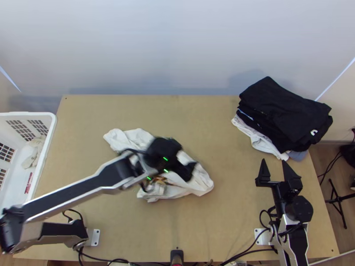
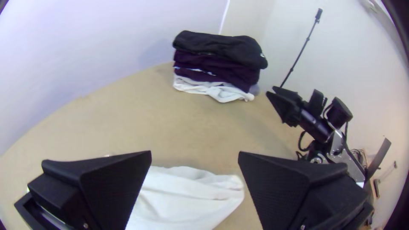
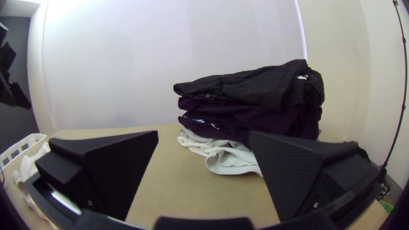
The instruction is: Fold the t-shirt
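Observation:
A white t-shirt (image 1: 195, 178) lies bunched on the middle of the table in the top view, partly covered by the left arm. My left gripper (image 1: 188, 170) is over it, blurred there; in the left wrist view the left gripper (image 2: 194, 159) stands open, with the white cloth (image 2: 183, 200) beyond and between its fingers, none of it gripped. At the table's right side my right gripper (image 1: 274, 165) is open and apart from the shirt. In the right wrist view the right gripper (image 3: 204, 138) has nothing between its fingers, and the shirt (image 3: 29, 168) lies off beside it.
A stack of folded dark clothes (image 1: 284, 113) with white ones beneath lies at the table's back right, beyond my right gripper. A white basket (image 1: 49, 133) with a pale cloth (image 1: 33, 153) inside stands at the left edge. Bare tabletop (image 1: 222, 133) lies between shirt and stack.

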